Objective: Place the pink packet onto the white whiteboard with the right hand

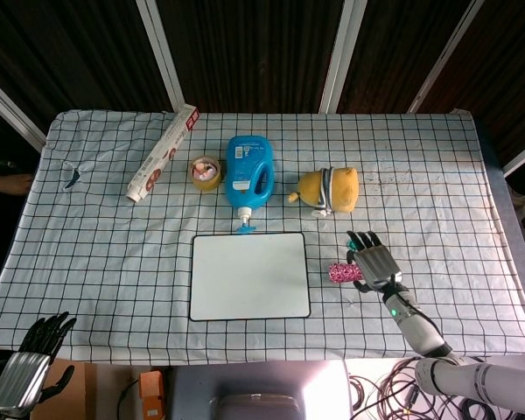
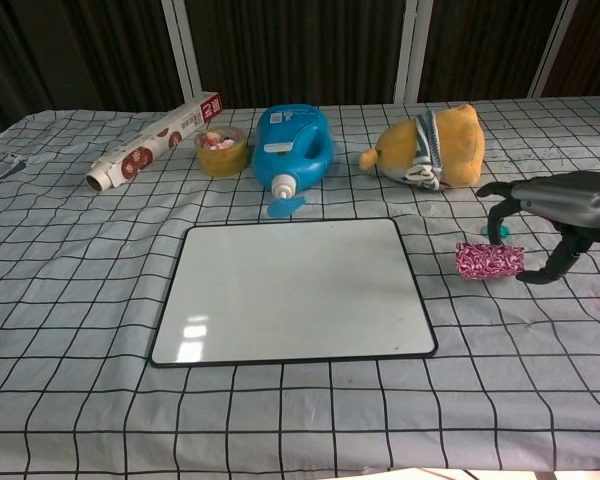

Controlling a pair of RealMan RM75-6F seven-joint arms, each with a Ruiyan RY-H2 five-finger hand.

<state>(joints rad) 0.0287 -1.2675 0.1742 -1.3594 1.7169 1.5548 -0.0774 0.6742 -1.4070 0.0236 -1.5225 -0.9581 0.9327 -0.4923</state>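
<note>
The pink patterned packet [image 2: 489, 260] lies on the checkered tabletop [image 2: 70, 290] just right of the black-framed white whiteboard [image 2: 294, 289], not on it. The right hand [image 2: 557, 210] arches over the packet's right end with curved fingers [image 2: 496, 204] apart; whether they touch it is unclear. The left hand [image 1: 26, 371] hovers at the tabletop's near-left corner, fingers loosely spread, holding nothing.

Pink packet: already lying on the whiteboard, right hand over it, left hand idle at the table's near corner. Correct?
Not quite. The pink packet is not on the whiteboard; it sits on the checked cloth just past the board's right edge, as the chest view shows. The rest holds: the right hand is over it, and the left hand is idle at the near corner.
</note>
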